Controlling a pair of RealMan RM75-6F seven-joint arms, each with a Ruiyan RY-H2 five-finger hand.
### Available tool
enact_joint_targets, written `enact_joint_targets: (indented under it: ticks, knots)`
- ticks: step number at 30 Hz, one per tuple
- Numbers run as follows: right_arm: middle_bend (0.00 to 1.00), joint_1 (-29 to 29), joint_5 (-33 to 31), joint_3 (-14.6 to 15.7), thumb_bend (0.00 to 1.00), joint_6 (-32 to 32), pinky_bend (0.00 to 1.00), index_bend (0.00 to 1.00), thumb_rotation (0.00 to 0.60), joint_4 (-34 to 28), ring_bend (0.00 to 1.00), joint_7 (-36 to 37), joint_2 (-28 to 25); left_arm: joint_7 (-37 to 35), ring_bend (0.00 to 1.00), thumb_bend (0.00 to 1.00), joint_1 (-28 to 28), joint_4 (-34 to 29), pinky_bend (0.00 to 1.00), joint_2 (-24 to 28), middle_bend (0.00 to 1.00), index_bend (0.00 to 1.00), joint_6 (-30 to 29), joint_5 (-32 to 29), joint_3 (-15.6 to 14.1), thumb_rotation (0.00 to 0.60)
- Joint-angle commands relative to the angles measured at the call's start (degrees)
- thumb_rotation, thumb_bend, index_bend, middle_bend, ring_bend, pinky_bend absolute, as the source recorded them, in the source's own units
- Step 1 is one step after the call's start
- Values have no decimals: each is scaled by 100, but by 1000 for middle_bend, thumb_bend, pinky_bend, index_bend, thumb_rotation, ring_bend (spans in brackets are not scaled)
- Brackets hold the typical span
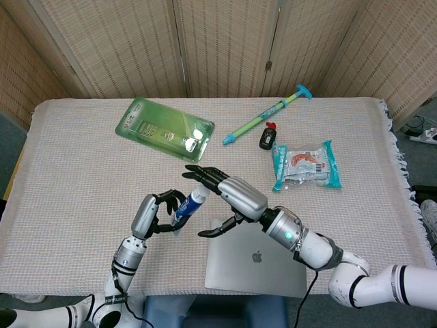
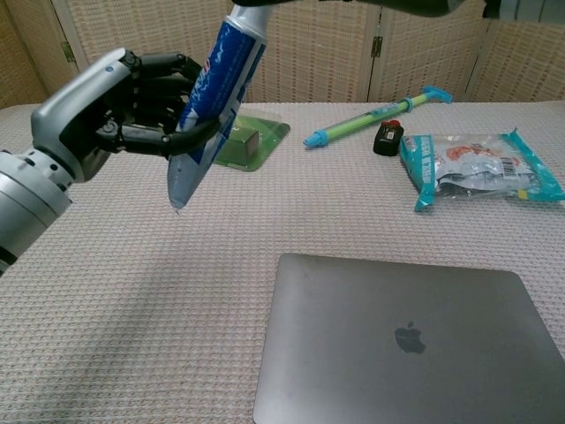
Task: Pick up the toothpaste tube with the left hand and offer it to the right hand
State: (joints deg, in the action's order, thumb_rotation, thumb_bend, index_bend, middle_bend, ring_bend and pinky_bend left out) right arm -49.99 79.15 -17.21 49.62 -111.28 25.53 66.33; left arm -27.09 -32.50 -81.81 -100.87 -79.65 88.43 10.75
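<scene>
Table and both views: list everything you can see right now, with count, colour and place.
toothpaste tube: one, blue and white, held off the table in the left hand
blister pack: one, green, far left
water squirter: one, green and teal, far centre
small black item: one, black with red tip, beside the water squirter
snack packet: one, teal and clear, right
laptop: one, grey, closed, near edge
table cloth: one, beige
left hand: grips the tube
right hand: fingers spread by the tube's cap
</scene>
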Motion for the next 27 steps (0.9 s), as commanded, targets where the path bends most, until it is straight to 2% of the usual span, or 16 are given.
enact_joint_targets:
  ticks: [1,5,9,13,18,21,27]
  knots:
    - [0,80,56,-23,82,129,0,0,377,68,0,71,-41,59,725,746,-6,63,724,-17,835,802,24,-18,-3,600]
    - [0,220,136,3,82,270,0,0,374,80,0,213,-199,275,725,749,-38,337,724,38,835,802,159,-72,-15,600]
    - [0,418,222,84,82,418,0,0,373,85,0,262,-447,791,718,757,-97,684,711,253,835,802,619,-373,-19,600]
    - [0,631,294,255,82,496,0,0,371,136,0,172,-698,1826,682,758,-181,730,648,661,834,789,1430,-969,-59,600]
    - [0,873,367,476,82,597,0,0,372,238,0,36,-872,2869,635,759,-198,840,621,760,800,743,1815,-1616,-9,600]
    - [0,1027,492,622,82,694,0,0,373,275,0,-26,-947,3302,579,758,-198,806,588,781,740,653,1996,-1997,25,600]
    - [0,1413,755,929,82,1062,0,0,372,488,0,-184,-974,3781,358,748,-187,654,438,845,492,331,2101,-2301,-13,600]
